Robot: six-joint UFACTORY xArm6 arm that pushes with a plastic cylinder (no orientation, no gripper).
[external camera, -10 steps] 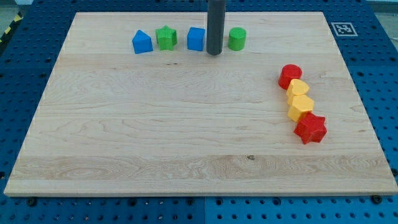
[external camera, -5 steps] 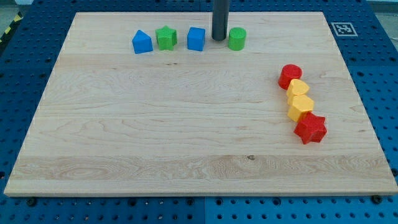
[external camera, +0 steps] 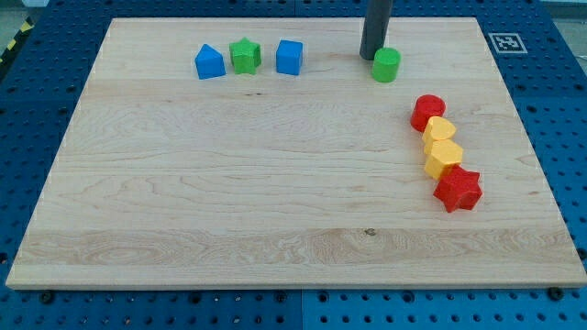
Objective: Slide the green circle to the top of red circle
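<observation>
The green circle sits near the view's top, right of centre. My tip touches its upper left side. The red circle lies below and to the right of the green circle, at the top end of a slanted row of blocks.
Below the red circle run two yellow blocks and a red star. At the view's top left stand a blue block with a peaked top, a green star and a blue cube. The wooden board holds everything.
My tip moved right along the top of the board and pushed the green circle right and slightly down, away from the blue cube and closer to the red circle.
</observation>
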